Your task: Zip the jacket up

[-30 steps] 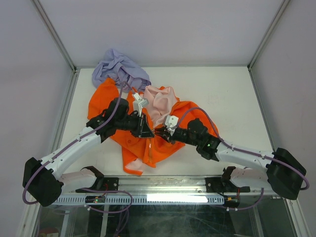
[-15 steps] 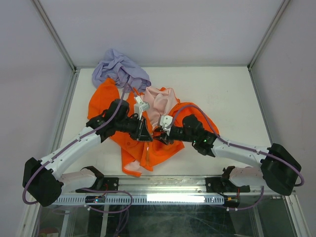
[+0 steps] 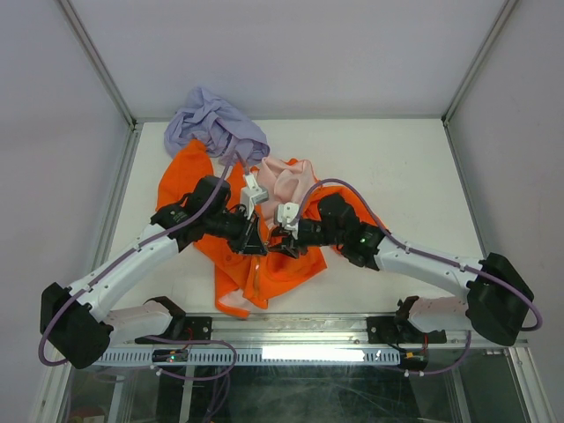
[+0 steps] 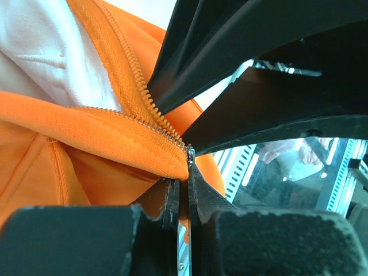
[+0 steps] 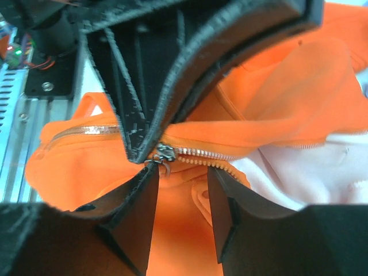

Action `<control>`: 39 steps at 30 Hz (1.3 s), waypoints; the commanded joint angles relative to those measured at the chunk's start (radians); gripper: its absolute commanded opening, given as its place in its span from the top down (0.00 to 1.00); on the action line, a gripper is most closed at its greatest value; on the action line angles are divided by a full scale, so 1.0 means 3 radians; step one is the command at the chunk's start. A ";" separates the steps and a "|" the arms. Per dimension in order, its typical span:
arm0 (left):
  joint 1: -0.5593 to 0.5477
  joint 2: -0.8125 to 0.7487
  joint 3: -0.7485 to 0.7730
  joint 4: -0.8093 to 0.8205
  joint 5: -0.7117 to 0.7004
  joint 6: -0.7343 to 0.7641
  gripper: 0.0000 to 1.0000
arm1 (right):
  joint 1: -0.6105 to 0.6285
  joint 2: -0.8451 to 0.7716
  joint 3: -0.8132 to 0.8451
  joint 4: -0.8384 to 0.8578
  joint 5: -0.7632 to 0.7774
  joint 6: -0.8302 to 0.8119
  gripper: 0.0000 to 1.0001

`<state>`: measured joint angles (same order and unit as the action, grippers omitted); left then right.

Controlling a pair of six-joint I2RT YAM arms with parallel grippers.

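Observation:
The orange jacket (image 3: 264, 264) lies crumpled on the table with its pale pink lining (image 3: 286, 181) showing. In the left wrist view my left gripper (image 4: 183, 185) is shut on the jacket's zipper edge just below the metal slider (image 4: 189, 154). Above the slider the zipper teeth (image 4: 138, 77) part. In the right wrist view my right gripper (image 5: 183, 172) is open, and the slider (image 5: 165, 152) and its pull tab sit at the tip of its left finger (image 5: 141, 190). In the top view the left gripper (image 3: 254, 240) and the right gripper (image 3: 278, 243) meet tip to tip over the jacket's front.
A lavender-purple cloth (image 3: 216, 119) lies bunched at the back left, touching the jacket's shoulder. The white table (image 3: 397, 167) is walled by the enclosure's frame. A metal rail (image 3: 291, 330) runs along the near edge.
My right gripper has moved left along the jacket and now meets the left gripper at the slider. The jacket's lower front has bunched and shifted left. The left gripper has barely moved.

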<state>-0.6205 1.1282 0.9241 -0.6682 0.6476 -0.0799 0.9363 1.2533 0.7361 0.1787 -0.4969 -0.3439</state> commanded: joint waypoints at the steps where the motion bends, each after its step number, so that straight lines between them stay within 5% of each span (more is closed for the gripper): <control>1: -0.0010 -0.0066 0.0227 0.0118 -0.0098 0.0502 1.00 | 0.0060 -0.0051 0.0342 0.0002 -0.1036 -0.0271 0.56; 8: -0.0013 -0.0065 0.0347 0.0092 -0.0144 0.0852 1.00 | 0.0059 0.0040 0.0460 -0.0207 -0.1171 -0.0366 0.63; 14: -0.0013 -0.0117 0.0373 0.0095 -0.0234 0.0900 1.00 | 0.0030 0.0023 0.0266 0.0086 -0.0739 -0.0171 0.75; 22: -0.0011 -0.0257 0.0322 0.0132 -0.0439 0.0738 1.00 | -0.0084 -0.0380 -0.0223 0.0416 -0.0022 0.0066 0.71; 39: -0.0013 -0.0247 0.0320 0.0234 -0.0253 0.0442 1.00 | 0.0107 -0.0096 -0.0238 0.1110 0.0089 0.0292 0.67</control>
<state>-0.6220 1.0798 0.9756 -0.6842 0.5190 0.0814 0.9550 1.1820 0.6395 0.3817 -0.4984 -0.2779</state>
